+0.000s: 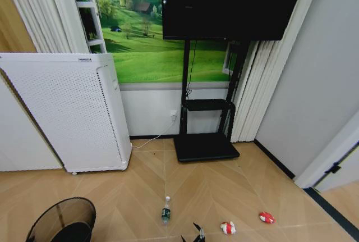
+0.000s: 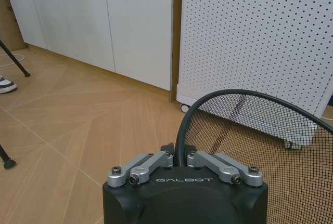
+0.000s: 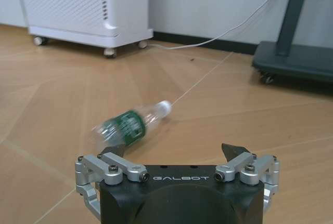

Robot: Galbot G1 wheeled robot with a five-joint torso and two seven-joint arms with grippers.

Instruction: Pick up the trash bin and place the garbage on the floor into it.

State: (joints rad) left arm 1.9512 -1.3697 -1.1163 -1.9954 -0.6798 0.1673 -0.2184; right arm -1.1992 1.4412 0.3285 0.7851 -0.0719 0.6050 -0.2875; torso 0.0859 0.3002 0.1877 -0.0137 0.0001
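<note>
Trash bin (image 1: 63, 222) sits at the lower left of the head view, black mesh, its rim up off the herringbone floor (image 1: 123, 191), so the carrying half of the job looks well in hand. Over on the left wrist view, the left claw (image 2: 179, 161) is pinched tight on the bin's wire rim, fingers drawn together around the black hoop, mesh wall fanning away to the lower right of that frame.

Now the garbage. The bottle (image 1: 166, 210), green label and white cap, lies on its side at bottom centre of the head view, with one red-and-white wrapper (image 1: 227, 228) to its right and a second wrapper (image 1: 267, 217) further right again, all three apart from one another.

The right claw (image 1: 195, 234) is peeking in at the bottom edge, just beside the bottle. On the right wrist view it is spread wide, nothing in it, and the bottle lies close ahead, a little toward the left finger (image 3: 112, 157).

My read: this is the approach to the first pickup. The next move calls for centring those open fingers across the bottle's body, dropping low to the floor, and closing firmly, since a round bottle may roll off a glancing touch.
</note>
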